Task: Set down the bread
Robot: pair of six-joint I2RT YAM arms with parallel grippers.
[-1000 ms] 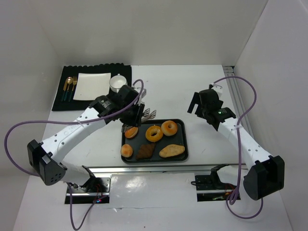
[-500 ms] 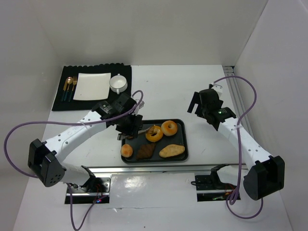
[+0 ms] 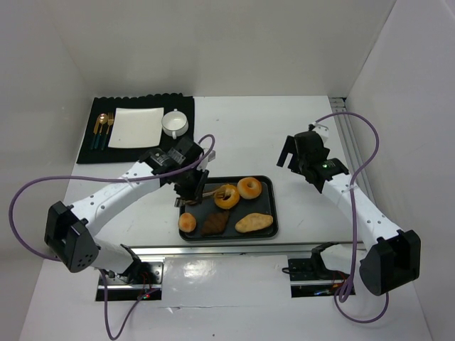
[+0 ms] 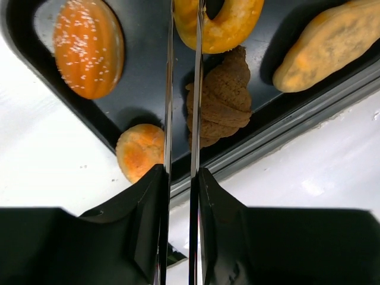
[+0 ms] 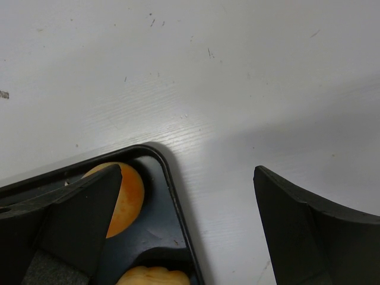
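Bread on a black tray (image 4: pixel 142 77), with tongs over it.
The ring doughnut (image 4: pixel 228 27) lies under the far end of the tongs (image 4: pixel 168 89). The left claw (image 4: pixel 181 178) clamps the tongs, a seeded bun (image 4: pixel 89 47) lying beside them. The right claw (image 5: pixel 187 196) gapes wide above the worktop (image 5: pixel 237 71), at the tray's corner.

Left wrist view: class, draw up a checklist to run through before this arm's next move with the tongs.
1. Left gripper shut on the tongs: ok.
2. Tong tips closed on the ring doughnut: cannot tell, as the tips run out of frame.
3. White plate bare for the bread: ok.
4. Right gripper open and away from the tongs: ok.
5. Free path to the plate: not ok. The cup stands at the plate's tray-side edge, so the arm will probably need to lift over it.
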